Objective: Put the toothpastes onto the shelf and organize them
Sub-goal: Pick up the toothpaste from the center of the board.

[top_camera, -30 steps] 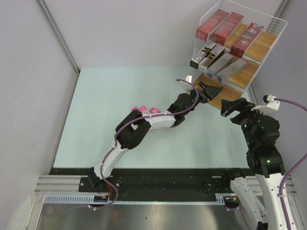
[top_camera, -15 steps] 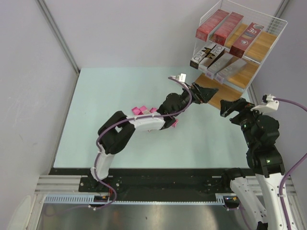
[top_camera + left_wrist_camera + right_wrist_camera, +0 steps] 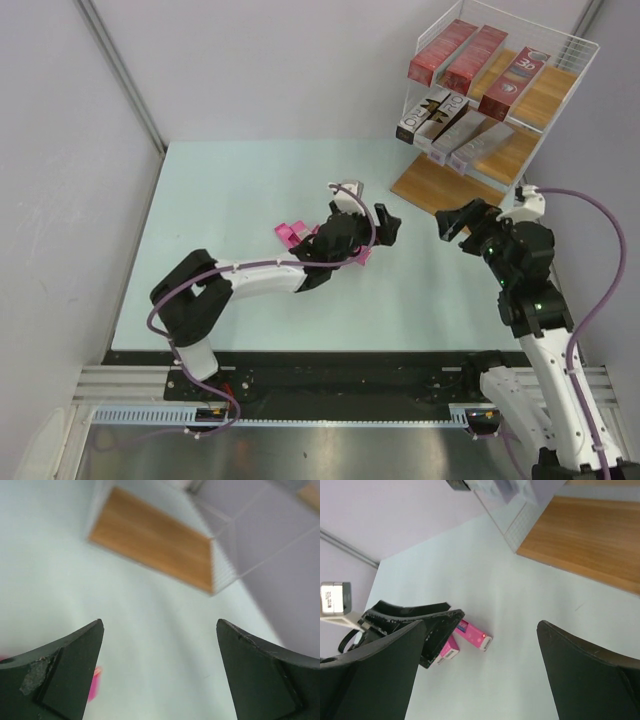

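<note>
Left fingers (image 3: pixel 65 680) and right fingers (image 3: pixel 590 675) are spread, nothing held — pink toothpastes (image 3: pixel 474 635) likely to be fetched next off the counter (image 3: pixel 220 220), for the bare bottom board (image 3: pixel 425 185).

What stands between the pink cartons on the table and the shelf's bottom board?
Nothing visible lies between the small bright pink cartons and the light-brown wooden bottom board; only the two open pincers hover near that path.
</note>
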